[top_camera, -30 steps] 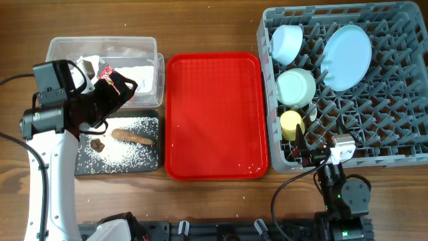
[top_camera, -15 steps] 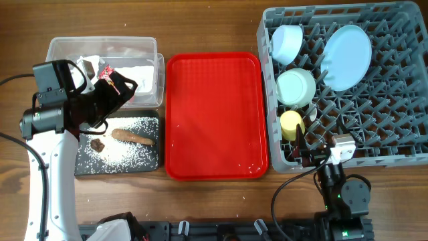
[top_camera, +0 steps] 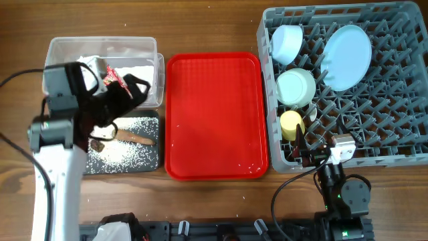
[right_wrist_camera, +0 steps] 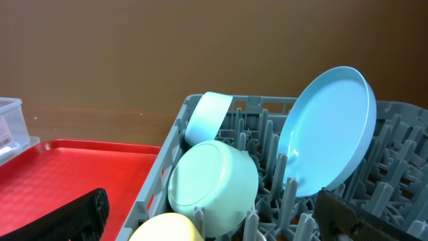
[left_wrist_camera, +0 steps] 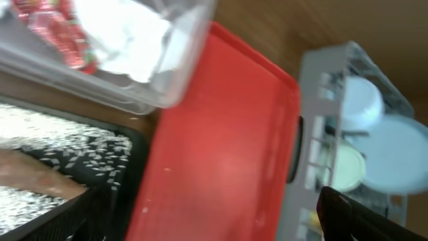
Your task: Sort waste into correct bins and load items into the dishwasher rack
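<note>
The grey dishwasher rack [top_camera: 401, 144] holds a light-blue plate [top_camera: 348, 57], two light-blue bowls [top_camera: 286, 41] [top_camera: 295, 87] and a yellow cup [top_camera: 291, 124]. I cannot make out the spoon. The clear tub [top_camera: 100, 45] holds the white tissue [top_camera: 144, 70] and the red wrapper [top_camera: 109, 72]. The black tray [top_camera: 152, 157] holds rice crumbs [top_camera: 124, 150] and the brown stick [top_camera: 137, 138]. My left gripper [top_camera: 130, 90] is open and empty over the tub's near edge. My right gripper [top_camera: 313, 150] is open and empty at the rack's front-left corner, facing the cup [right_wrist_camera: 167, 229].
A red serving tray [top_camera: 214, 114] lies between the bins and the rack, with a few white crumbs on it. It also shows in the left wrist view [left_wrist_camera: 227, 147]. Bare wooden table surrounds everything.
My left arm has swung right and turned, so its gripper has shifted right along the tub's near edge. The right arm has not moved.
</note>
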